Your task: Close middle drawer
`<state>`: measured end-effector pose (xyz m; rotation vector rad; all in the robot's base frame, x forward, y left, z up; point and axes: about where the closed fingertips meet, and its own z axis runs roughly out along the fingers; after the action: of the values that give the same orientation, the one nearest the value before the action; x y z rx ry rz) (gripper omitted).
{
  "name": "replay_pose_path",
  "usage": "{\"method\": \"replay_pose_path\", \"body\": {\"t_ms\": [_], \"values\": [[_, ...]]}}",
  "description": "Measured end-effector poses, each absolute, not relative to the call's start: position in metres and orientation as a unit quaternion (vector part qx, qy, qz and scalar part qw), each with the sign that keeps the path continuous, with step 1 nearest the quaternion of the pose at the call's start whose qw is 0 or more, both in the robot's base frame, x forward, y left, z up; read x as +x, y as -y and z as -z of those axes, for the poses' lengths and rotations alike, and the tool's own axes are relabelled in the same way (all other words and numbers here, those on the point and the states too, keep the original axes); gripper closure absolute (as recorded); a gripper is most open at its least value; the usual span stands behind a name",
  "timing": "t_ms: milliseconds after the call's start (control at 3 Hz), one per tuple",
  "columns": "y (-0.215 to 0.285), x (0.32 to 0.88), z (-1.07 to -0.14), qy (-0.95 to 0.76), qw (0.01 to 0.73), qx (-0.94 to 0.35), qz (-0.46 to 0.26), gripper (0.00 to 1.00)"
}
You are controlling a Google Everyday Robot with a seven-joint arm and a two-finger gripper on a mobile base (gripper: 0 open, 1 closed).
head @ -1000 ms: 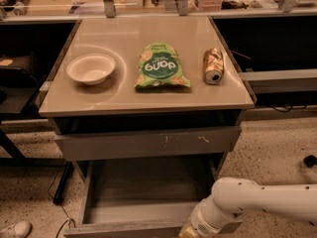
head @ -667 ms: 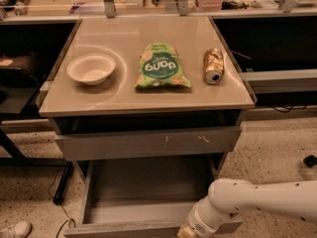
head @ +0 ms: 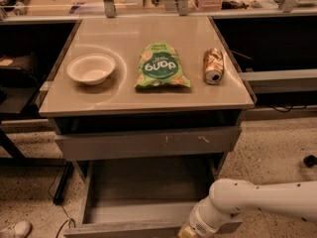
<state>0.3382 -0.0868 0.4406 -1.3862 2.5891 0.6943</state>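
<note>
Shifted slightly left, gripper [head: 185, 231] sits at front of middle drawer [head: 148, 190].

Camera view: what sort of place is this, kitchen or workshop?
Probably a lab or office test area: a grey drawer cabinet, workbenches with clutter behind, speckled floor with cables. The pincer is at the bottom edge, by the front of the open middle drawer.

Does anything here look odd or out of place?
Two things. The can lies on its side on the tabletop, beside the green snack bag. Below, the middle drawer stands pulled far out; the gripper is at its front edge, at the picture's bottom.
</note>
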Motion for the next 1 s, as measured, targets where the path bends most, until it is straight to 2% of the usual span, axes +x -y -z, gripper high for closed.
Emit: {"method": "replay_pose_path", "body": {"t_ms": [667, 1000], "values": [[0.0867, 0.3382, -0.4406, -0.856, 0.062, -0.458, -0.23, 0.12], [0.0867, 0.3382, -0.4406, -0.856, 0.062, -0.458, -0.23, 0.0]]}}
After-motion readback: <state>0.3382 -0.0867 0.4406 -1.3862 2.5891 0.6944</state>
